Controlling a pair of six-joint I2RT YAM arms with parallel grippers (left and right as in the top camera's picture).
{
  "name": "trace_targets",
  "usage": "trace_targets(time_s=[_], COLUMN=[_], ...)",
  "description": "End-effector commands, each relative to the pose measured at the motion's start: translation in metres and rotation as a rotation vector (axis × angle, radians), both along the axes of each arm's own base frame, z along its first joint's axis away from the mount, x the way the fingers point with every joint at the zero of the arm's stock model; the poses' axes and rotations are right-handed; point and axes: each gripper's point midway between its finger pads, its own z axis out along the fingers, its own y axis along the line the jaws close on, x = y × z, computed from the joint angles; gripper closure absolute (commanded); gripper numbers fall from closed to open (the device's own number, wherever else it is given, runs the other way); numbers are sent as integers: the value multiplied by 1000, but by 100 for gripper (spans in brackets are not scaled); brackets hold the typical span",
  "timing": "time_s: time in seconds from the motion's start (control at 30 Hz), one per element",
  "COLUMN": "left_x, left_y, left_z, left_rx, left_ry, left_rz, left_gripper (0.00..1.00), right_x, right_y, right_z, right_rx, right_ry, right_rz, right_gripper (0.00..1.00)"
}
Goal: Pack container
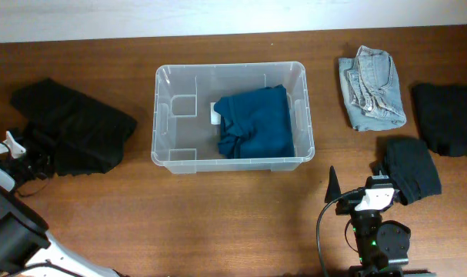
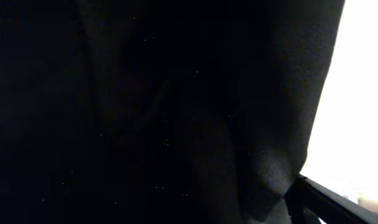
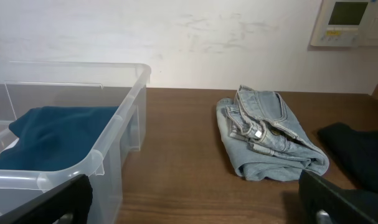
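The container [image 1: 162,115] is a clear plastic bin in the middle of the table, with a folded dark teal garment [image 1: 256,123] lying in its right half. My left gripper [image 1: 35,154] sits at the left edge of a black garment [image 1: 75,123]. In the left wrist view that black cloth [image 2: 145,112] fills the picture and only one finger [image 2: 329,204] shows, at the far right. My right gripper [image 1: 356,178] hovers open over bare wood near the front edge. Its fingers [image 3: 64,202] stand wide apart, with the container [image 3: 108,155] to their left.
Folded light-blue jeans [image 1: 371,86] lie right of the container, also in the right wrist view [image 3: 269,134]. A black garment [image 1: 448,119] lies at the far right and another [image 1: 411,169] just beside my right gripper. A wall panel [image 3: 350,22] hangs behind the table.
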Motion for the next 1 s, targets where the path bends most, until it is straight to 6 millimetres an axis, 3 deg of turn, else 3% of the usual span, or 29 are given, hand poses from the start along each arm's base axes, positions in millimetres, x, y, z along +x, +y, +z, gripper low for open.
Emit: trace_targets(time_s=[0.0, 0.37, 0.4, 0.47, 0.5, 0.67, 0.7, 0.83, 0.97], left_x=[2, 4, 4, 4, 4, 4, 4, 7, 21], left_y=[-29, -29, -29, -29, -29, -29, -29, -31, -37], left_z=[-28, -37, -37, -37, -36, -36, -36, -30, 2], left_rx=[-69, -41, -39, -38, -38, -38, -39, -49, -86], left_ry=[16, 73, 71, 70, 70, 69, 69, 33, -147], left_rz=[-64, -39, -39, -39, -39, -39, -40, -57, -134], left_gripper=[1, 3, 11, 49, 60, 94, 99, 99, 99], right_x=[0, 0, 0, 0, 0, 0, 0, 0, 0], right_y=[2, 2, 2, 2, 2, 2, 2, 2, 2], right_z=[-2, -2, -2, -2, -2, -2, -2, -2, -2], right_rx=[1, 1, 1, 1, 1, 1, 1, 1, 1], right_ry=[3, 3, 3, 3, 3, 3, 3, 3, 3], right_rz=[8, 8, 8, 8, 8, 8, 8, 8, 8], right_gripper=[2, 2, 2, 2, 2, 2, 2, 2, 2])
